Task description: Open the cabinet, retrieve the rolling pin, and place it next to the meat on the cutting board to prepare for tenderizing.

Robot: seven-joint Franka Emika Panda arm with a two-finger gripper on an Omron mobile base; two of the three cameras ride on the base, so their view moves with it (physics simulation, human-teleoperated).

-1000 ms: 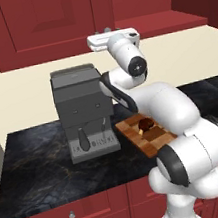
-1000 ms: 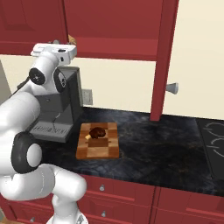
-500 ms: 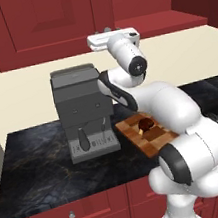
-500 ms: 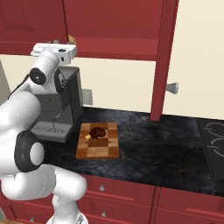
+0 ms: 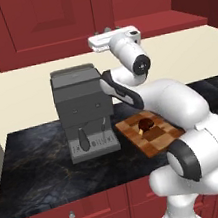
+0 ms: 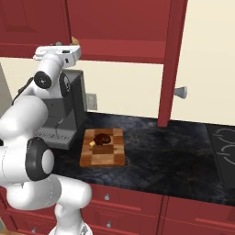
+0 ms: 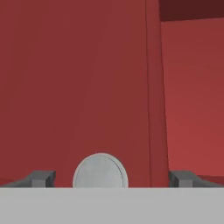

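Observation:
The dark-red cabinet [image 5: 49, 20] hangs above the counter. Its right door [image 6: 170, 59] is swung open and its left door [image 7: 78, 87] is closed. My gripper [image 7: 111, 177] is open at the left door's lower edge, and the round silver knob [image 7: 100, 171] sits between the two fingertips [image 7: 41, 177]. The base views show the gripper [image 5: 102, 31] [image 6: 64, 43] raised against the cabinet's bottom. A small tan bit [image 6: 75, 40] peeks over the hand, possibly the rolling pin's end. The meat [image 5: 145, 123] [image 6: 102, 138] lies on the checkered cutting board [image 5: 157, 138] [image 6: 103, 156].
A grey coffee machine [image 5: 79, 101] [image 6: 69, 105] stands just left of the board, under my hand. The open door's knob [image 6: 181, 92] juts out over the dark counter [image 6: 156, 151]. A stovetop [image 6: 225, 147] lies at the far right. Red drawers [image 5: 74, 216] run below.

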